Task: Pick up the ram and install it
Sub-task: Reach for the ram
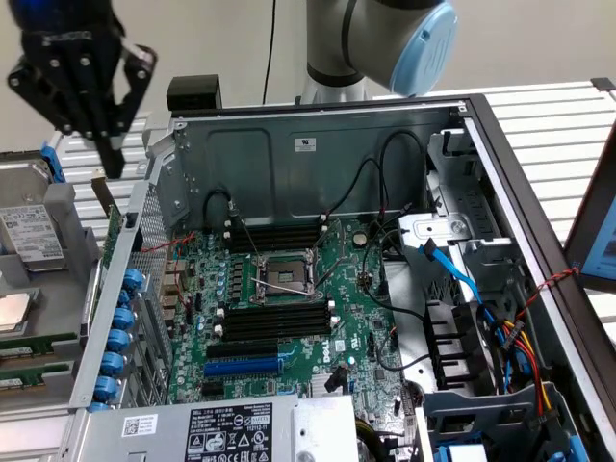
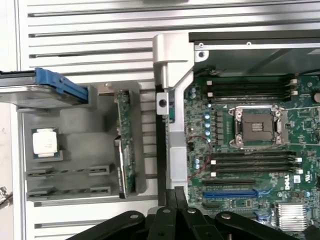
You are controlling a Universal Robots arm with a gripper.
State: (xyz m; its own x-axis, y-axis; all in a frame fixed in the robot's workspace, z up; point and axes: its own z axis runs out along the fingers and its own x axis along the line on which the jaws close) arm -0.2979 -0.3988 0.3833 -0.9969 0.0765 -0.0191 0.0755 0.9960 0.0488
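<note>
Gripper [image 1: 112,159] [image 2: 176,194] is empty, fingers pinched together with nothing between them, hanging over the grey tray [image 1: 60,289] [image 2: 75,120] just beside the open PC case [image 1: 250,154] [image 2: 172,150]. Ram [image 1: 114,229] [image 2: 126,145] is not picked up: it sits in the two slots at the tray's front, with the gripper tips off to its side, toward the case, and clear of it. The motherboard [image 1: 346,269] [image 2: 300,120] and its black slots [image 1: 274,322] [image 2: 250,160] lie across the case wall from it; a CPU chip [image 2: 45,142] and a hard drive [image 1: 29,236] [image 2: 30,95] share the tray.
</note>
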